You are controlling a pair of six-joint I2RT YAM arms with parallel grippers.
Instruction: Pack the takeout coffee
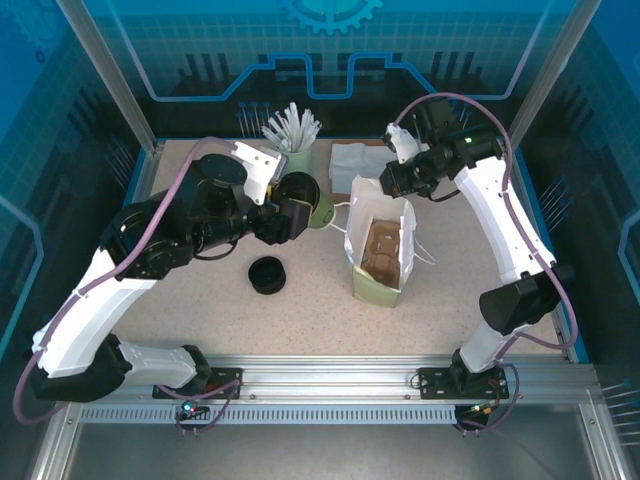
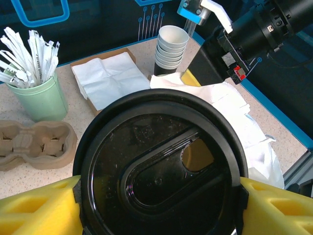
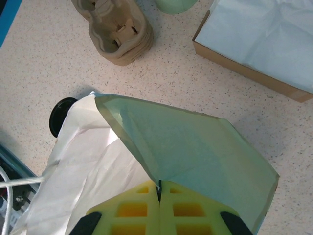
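Seen from above, the speckled beige table (image 1: 330,320) sits inside blue translucent walls printed with circuit lines, with an aluminium rail along its near edge. The left arm bends in from seven o'clock with its elbow high. Its end effector (image 1: 298,208) is near the table's centre, grasping the takeout coffee (image 1: 300,188), which is just beside the paper bag (image 1: 378,292) at its ten o'clock. The right arm arches over from five o'clock, its end effector (image 1: 384,184) clenched on the bag's far rim. A low black round piece (image 1: 267,275) lies at eight o'clock from the bag.

In the left wrist view, the coffee's glossy black plastic lid has an oval recess and is gripped by yellow foam fingers (image 2: 34,210) at nine and three o'clock. Beyond it are:
- a pale green cup of paper-wrapped sticks (image 2: 39,98) at ten o'clock
- a moulded pulp carrier (image 2: 34,144) under that cup
- white napkins in a card tray (image 2: 105,78) at twelve
- a stack of white-rimmed cups (image 2: 171,46) at one

In the right wrist view, the foam fingers are pressed together with the bag's thin edge pinched in their seam. The bag shows crinkled white paper at eight o'clock and a smooth green panel at centre.
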